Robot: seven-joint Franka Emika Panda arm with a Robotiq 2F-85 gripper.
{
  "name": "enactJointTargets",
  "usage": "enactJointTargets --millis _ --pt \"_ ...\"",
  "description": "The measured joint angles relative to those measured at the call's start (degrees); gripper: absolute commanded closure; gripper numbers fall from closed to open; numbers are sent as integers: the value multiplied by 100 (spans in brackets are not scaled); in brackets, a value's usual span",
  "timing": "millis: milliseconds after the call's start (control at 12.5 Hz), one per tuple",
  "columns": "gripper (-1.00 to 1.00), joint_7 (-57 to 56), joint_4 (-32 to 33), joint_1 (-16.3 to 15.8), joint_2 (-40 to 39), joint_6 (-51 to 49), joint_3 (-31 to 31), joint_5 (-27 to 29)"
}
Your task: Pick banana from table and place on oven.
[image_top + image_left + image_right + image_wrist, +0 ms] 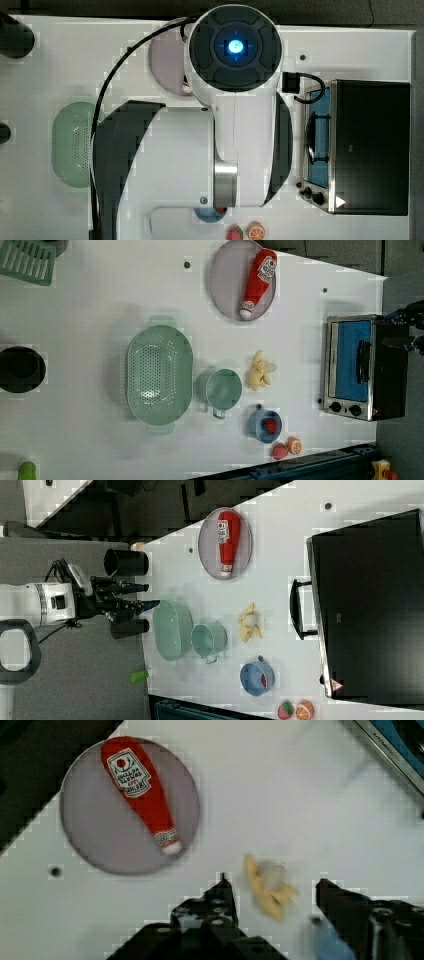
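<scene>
The banana (pixel 261 371) is small and pale yellow. It lies on the white table (pixel 100 300) between a green cup and the oven (pixel 362 367). The right view shows the banana (pixel 249 622) to the left of the oven's (pixel 370 605) handle; the oven's black top is bare. In the wrist view my gripper (pixel 274 886) is open, and the banana (pixel 265 892) lies on the table below the gap between its fingers. In the right view the gripper (pixel 148 595) hangs well above the table, holding nothing. My arm (pixel 235 100) covers the banana in the top view.
A red ketchup bottle (pixel 257 282) lies on a grey plate (pixel 225 270). A green colander (pixel 159 372), a green cup (pixel 223 389) and a blue bowl (pixel 265 426) stand near the banana. Orange and strawberry toys (pixel 287 447) sit at the table edge. A black cup (pixel 21 369) stands at the left view's left.
</scene>
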State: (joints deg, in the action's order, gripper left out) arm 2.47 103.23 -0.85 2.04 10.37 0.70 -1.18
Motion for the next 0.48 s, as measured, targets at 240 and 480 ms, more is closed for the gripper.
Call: enactJointTargets --millis 240,480 --pt "-99 0 1483 61 1813 -1273 72 -90" --pt "-100 0 1404 104 2885 -1091 99 -71"
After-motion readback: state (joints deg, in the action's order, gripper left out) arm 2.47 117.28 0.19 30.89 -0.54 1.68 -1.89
